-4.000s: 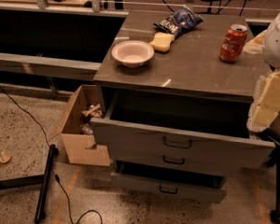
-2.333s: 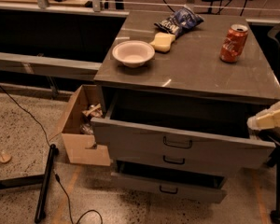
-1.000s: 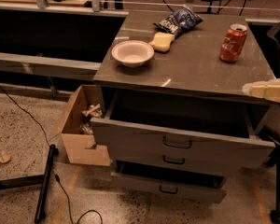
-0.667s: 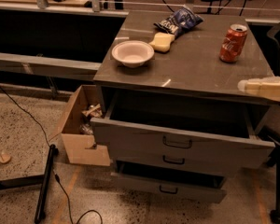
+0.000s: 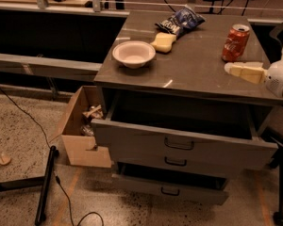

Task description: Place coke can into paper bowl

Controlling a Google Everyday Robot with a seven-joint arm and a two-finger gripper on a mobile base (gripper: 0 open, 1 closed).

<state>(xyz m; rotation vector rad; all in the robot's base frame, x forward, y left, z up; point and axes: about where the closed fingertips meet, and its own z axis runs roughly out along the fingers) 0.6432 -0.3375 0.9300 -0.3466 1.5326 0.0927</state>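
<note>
The red coke can (image 5: pixel 236 42) stands upright at the back right of the grey cabinet top (image 5: pixel 193 72). The pale paper bowl (image 5: pixel 133 53) sits empty near the top's left edge, well to the left of the can. My gripper (image 5: pixel 229 68) comes in from the right edge, above the tabletop. Its cream tips point left, just in front of the can, and are apart from it. It holds nothing that I can see.
A yellow sponge block (image 5: pixel 163 42) and a dark blue chip bag (image 5: pixel 180 20) lie behind the bowl. The cabinet's top drawer (image 5: pixel 179 138) is pulled out, and the bottom drawer (image 5: pixel 170 185) slightly. A cardboard box (image 5: pixel 80 131) stands on the floor at the left.
My gripper has come down and moved left, closer to the can. The can and the bowl have not moved.
</note>
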